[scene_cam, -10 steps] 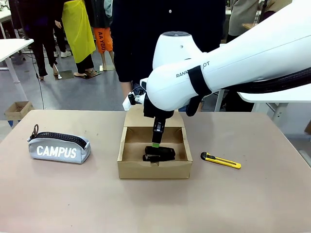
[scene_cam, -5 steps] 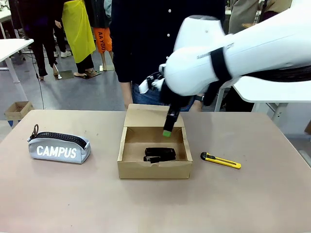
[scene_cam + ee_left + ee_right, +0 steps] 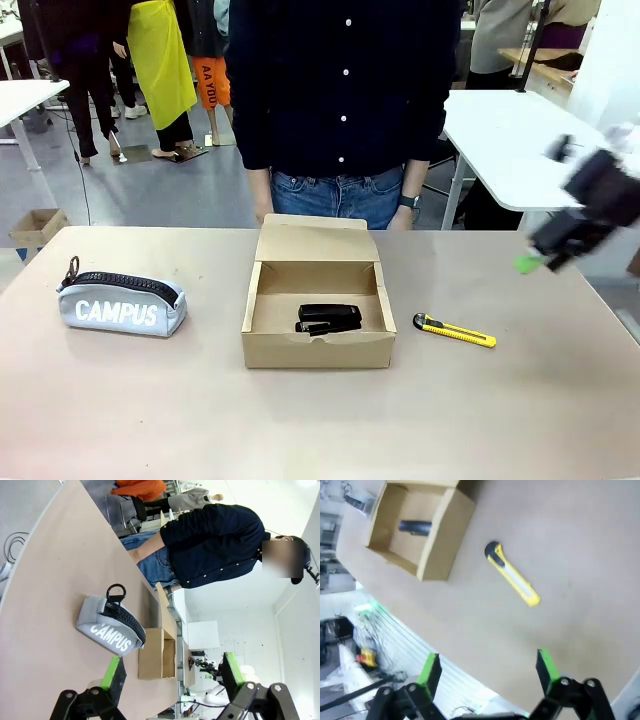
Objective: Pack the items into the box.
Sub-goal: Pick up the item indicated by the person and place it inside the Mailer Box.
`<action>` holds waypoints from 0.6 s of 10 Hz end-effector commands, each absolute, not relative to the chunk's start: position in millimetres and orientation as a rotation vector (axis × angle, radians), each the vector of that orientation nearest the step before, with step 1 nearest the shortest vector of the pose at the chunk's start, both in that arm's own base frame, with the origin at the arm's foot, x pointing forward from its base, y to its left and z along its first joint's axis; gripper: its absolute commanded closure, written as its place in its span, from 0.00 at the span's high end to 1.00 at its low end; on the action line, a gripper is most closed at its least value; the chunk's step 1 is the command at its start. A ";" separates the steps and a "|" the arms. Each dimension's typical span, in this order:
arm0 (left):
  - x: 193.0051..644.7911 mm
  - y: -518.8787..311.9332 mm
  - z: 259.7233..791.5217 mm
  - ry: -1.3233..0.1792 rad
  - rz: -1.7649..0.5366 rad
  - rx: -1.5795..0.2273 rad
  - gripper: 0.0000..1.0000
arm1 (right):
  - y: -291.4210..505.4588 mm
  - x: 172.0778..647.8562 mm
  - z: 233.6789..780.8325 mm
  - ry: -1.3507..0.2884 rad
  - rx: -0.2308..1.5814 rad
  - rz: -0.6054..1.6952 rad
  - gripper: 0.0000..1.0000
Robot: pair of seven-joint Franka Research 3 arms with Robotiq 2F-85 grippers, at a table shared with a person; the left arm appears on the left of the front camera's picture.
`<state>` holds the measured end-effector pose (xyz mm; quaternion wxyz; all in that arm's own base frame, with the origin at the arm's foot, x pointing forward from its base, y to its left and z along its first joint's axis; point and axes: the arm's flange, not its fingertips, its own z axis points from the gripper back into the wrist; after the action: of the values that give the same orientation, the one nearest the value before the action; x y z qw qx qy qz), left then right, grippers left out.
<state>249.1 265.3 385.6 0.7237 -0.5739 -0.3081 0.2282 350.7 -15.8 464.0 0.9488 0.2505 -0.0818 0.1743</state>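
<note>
The brown cardboard box (image 3: pixel 318 351) stands open in the middle of the table, lid flap folded back toward the person. A black stapler (image 3: pixel 328 318) lies inside it, free of any grip. The grey-blue "CAMPUS" pouch (image 3: pixel 122 304) rests on the table to the left, and the yellow-and-black utility knife (image 3: pixel 455 331) lies just right of the box. My right gripper (image 3: pixel 535 260) is blurred, high above the table's right edge. In the right wrist view it (image 3: pixel 487 669) is open and empty above the knife (image 3: pixel 512 575), box (image 3: pixel 440 555) and stapler (image 3: pixel 415 527). My left gripper (image 3: pixel 171 675) is open and empty, facing the pouch (image 3: pixel 112 630) and box (image 3: pixel 150 655).
A person in a dark shirt (image 3: pixel 345 90) stands at the far edge behind the box, hands down. A white table (image 3: pixel 505 140) stands behind on the right. Bare tabletop (image 3: pixel 320 430) stretches in front of the box.
My right gripper let go of the stapler in the box, lifted out and swung away to the right. The stapler stays in the box. Pouch and knife have not moved.
</note>
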 end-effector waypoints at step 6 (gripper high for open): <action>248.7 261.5 385.2 -0.713 0.491 -1.279 1.00 | -148.6 296.8 422.6 -0.226 0.885 -0.010 1.00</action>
<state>249.5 264.6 385.4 0.7241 -0.5740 -0.3072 0.2278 292.2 -168.8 403.7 0.8806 0.4565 -0.1157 -0.0532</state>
